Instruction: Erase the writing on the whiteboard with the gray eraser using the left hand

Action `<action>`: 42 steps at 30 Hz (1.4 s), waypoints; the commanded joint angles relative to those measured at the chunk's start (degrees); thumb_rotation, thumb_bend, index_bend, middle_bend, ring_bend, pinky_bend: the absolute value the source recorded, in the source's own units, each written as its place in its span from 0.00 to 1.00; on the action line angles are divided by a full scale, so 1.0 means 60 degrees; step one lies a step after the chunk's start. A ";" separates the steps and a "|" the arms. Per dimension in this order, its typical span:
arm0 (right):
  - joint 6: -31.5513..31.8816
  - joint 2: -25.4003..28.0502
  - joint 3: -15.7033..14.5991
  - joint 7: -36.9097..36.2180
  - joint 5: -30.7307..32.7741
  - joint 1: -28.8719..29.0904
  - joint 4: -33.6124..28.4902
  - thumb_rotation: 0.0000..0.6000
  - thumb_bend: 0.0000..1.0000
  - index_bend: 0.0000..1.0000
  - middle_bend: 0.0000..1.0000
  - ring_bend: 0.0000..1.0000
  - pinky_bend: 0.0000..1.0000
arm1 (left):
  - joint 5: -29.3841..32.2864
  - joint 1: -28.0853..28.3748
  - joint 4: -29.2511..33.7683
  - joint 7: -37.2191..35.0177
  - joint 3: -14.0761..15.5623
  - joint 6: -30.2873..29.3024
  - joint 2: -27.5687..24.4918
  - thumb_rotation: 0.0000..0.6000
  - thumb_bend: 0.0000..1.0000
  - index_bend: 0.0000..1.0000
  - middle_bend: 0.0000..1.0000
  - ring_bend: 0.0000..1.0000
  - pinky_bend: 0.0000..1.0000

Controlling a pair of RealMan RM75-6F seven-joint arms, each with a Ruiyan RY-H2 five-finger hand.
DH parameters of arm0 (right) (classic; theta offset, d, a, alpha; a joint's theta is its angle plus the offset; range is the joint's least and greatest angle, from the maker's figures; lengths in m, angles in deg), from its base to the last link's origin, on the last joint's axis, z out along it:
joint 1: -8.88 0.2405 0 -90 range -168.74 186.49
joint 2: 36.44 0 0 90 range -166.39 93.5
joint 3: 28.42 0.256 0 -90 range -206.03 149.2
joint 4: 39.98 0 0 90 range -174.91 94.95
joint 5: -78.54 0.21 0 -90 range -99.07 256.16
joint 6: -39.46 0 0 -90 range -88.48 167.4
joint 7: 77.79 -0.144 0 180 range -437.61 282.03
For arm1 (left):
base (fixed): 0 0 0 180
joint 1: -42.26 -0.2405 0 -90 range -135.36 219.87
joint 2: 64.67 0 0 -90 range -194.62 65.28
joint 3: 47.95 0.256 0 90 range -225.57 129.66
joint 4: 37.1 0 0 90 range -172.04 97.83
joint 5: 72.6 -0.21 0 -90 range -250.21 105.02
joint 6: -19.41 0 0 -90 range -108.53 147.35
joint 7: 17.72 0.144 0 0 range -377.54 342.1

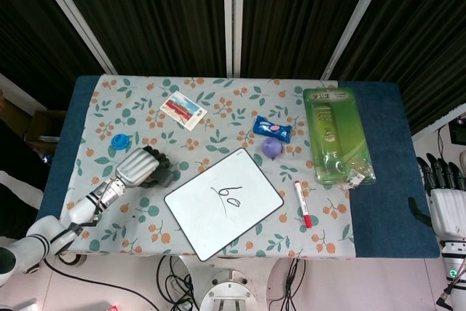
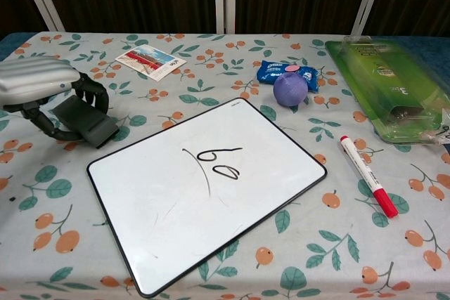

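Note:
The whiteboard (image 1: 207,213) (image 2: 162,201) lies tilted on the floral cloth at the table's front middle, with black writing (image 1: 229,195) (image 2: 218,161) near its centre. Just behind its left corner lies the gray eraser (image 1: 167,178) (image 2: 97,128), flat on the cloth. My left hand (image 1: 137,166) (image 2: 39,82) sits over the eraser's left part, fingers curled down around it and thumb on the near side, gripping it. Most of the eraser is hidden under the hand in the head view. My right hand (image 1: 444,196) hangs off the table's right edge, fingers apart, holding nothing.
A red-capped marker (image 1: 302,204) (image 2: 368,175) lies right of the board. Behind the board sit a purple ball (image 1: 272,148) (image 2: 290,89) and a blue snack packet (image 1: 271,128) (image 2: 285,70). A green package (image 1: 336,136) (image 2: 394,86) fills the right side. A card (image 1: 183,111) (image 2: 150,60) and a small blue object (image 1: 120,140) lie at back left.

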 commanded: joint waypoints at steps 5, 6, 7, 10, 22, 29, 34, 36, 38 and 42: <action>-0.0015 0.0034 0.0012 0.0033 0.0008 0.0015 -0.0061 1.00 0.26 0.00 0.00 0.00 0.00 | 0.0070 0.0068 0.0101 0.0017 -0.0072 -0.0083 -0.0051 1.00 0.38 0.56 0.47 0.41 0.44; -0.0014 0.0036 0.0014 0.0036 0.0007 0.0016 -0.0068 1.00 0.26 0.00 0.00 0.00 0.00 | 0.0086 0.0086 0.0179 0.0034 -0.0095 -0.0091 -0.0096 1.00 0.38 0.57 0.47 0.41 0.44; -0.0016 0.0037 0.0017 0.0040 0.0008 0.0020 -0.0073 1.00 0.26 0.00 0.00 0.00 0.00 | 0.0092 0.0122 0.0318 0.0067 -0.0127 -0.0108 -0.0169 1.00 0.39 0.57 0.47 0.41 0.45; -0.0065 0.0008 0.0017 0.0036 0.0019 0.0047 -0.0060 1.00 0.26 0.00 0.00 0.00 0.00 | 0.0024 0.0339 0.1302 0.0489 -0.0213 -0.0077 -0.0649 1.00 0.41 0.57 0.48 0.42 0.45; -0.0127 -0.0134 0.0006 -0.0316 0.0025 0.0068 0.0273 1.00 0.26 0.00 0.00 0.00 0.00 | -0.0079 0.0996 0.6435 0.4016 -0.0316 0.1204 -0.1833 1.00 0.43 0.61 0.52 0.45 0.46; 0.0047 -0.0012 0.0044 -0.0699 0.0078 -0.0069 0.0453 1.00 0.26 0.00 0.00 0.00 0.00 | -0.0041 0.0964 0.7032 0.4965 -0.0230 0.1518 -0.1371 1.00 0.43 0.61 0.52 0.45 0.46; 0.0022 -0.0055 0.0036 -0.0850 0.0075 -0.0076 0.0573 1.00 0.26 0.00 0.00 0.00 0.00 | 0.0003 0.0936 0.6651 0.5360 -0.0182 0.1716 -0.0714 1.00 0.43 0.62 0.53 0.45 0.46; 0.0035 -0.0067 0.0033 -0.0865 0.0051 -0.0077 0.0587 1.00 0.26 0.00 0.00 0.00 0.00 | 0.0063 0.0927 0.6497 0.5528 -0.0204 0.1781 -0.0499 1.00 0.43 0.62 0.53 0.45 0.46; 0.0045 -0.0065 0.0031 -0.0868 0.0038 -0.0081 0.0597 1.00 0.26 0.00 0.00 0.00 0.00 | 0.0129 0.0934 0.6406 0.5612 -0.0215 0.1866 -0.0337 1.00 0.43 0.62 0.53 0.45 0.46; 0.0041 -0.0051 0.0053 -0.0904 0.0100 -0.0100 0.0622 1.00 0.27 0.00 0.00 0.00 0.00 | 0.0130 0.0930 0.6171 0.5875 -0.0225 0.1888 -0.0105 1.00 0.43 0.62 0.53 0.45 0.46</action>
